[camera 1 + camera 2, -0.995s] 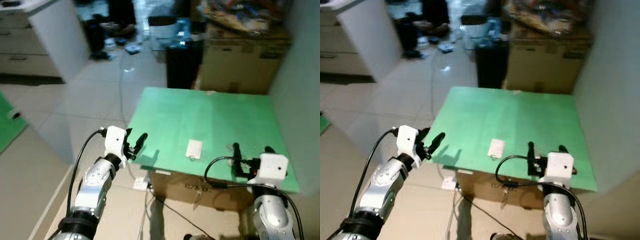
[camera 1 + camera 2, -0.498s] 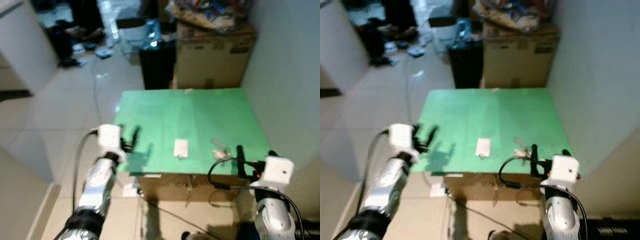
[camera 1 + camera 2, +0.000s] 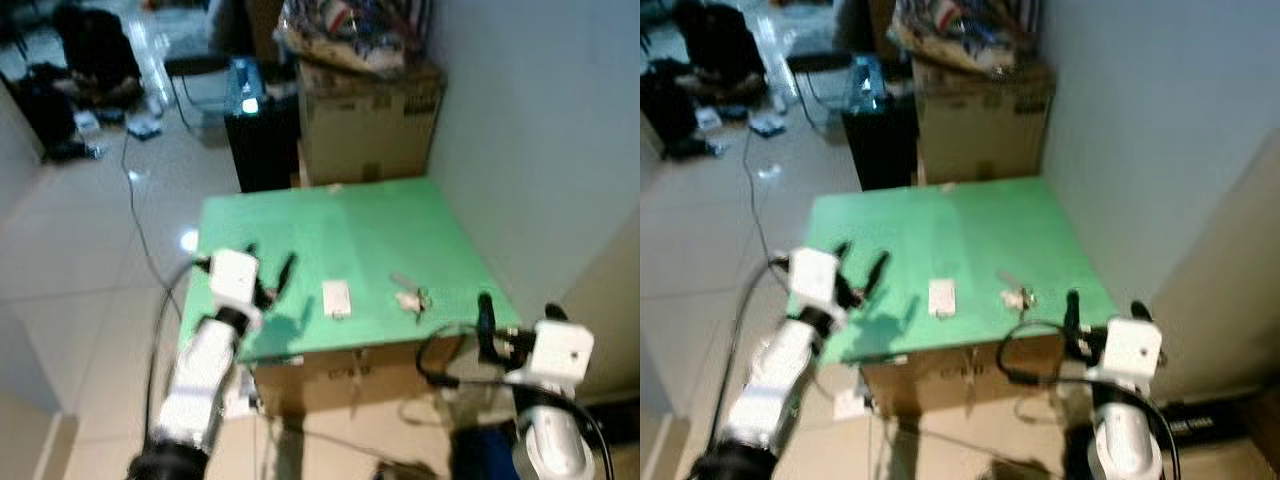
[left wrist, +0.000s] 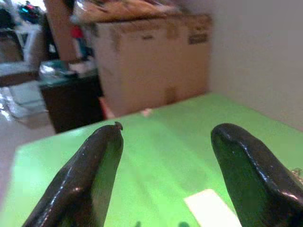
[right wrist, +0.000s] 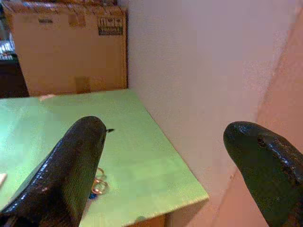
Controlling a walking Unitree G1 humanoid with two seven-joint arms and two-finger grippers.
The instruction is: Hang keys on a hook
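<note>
Green surface (image 3: pixel 340 230) beside a pale wall, keys (image 3: pixel 410 298) lying near its right front edge; right claw (image 3: pixel 515 318), spread and empty, should descend squarely over them, while left claw (image 3: pixel 268 272) hovers spread.

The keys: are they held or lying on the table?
Lying on the table. The keys are loose; both grippers are open.

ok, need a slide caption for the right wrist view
Open right end effector near the green table's corner by the wall, keys lying beside one finger.
</note>
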